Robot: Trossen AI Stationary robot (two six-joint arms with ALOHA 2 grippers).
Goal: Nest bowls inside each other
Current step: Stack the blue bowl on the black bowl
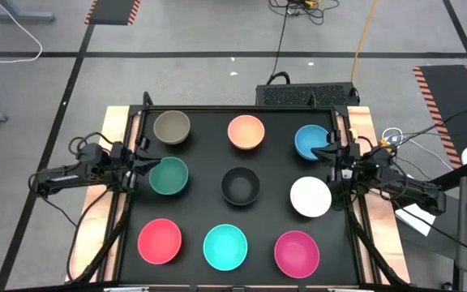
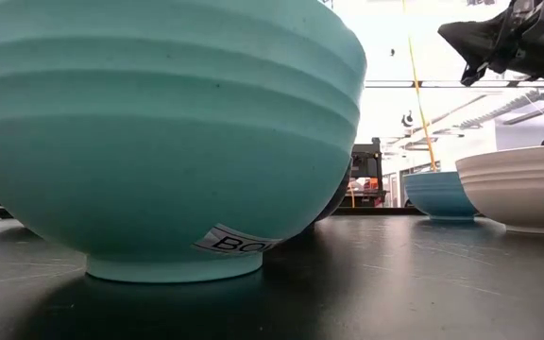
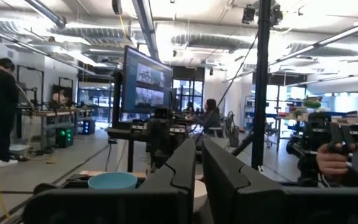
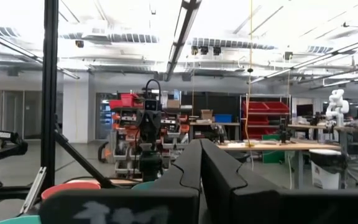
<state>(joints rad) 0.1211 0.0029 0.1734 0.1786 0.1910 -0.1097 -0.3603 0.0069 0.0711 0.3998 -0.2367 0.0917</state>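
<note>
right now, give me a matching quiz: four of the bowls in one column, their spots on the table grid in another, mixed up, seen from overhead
Things:
1. black bowl
2. magenta bowl
3. olive-grey bowl
4. white bowl

Places in the high view:
A. top left of the grid
B. centre of the grid
C. middle row, right side
D. bottom right of the grid

Pairs: 1-B, 2-D, 3-A, 4-C

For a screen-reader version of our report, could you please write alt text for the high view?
Nine bowls sit apart in a three-by-three grid on a black table, none nested: olive-grey bowl, peach-orange bowl, blue bowl, dark green bowl, black bowl, white bowl, red-pink bowl, turquoise bowl, magenta bowl. The left end effector and right end effector are shut at the sides.
</note>
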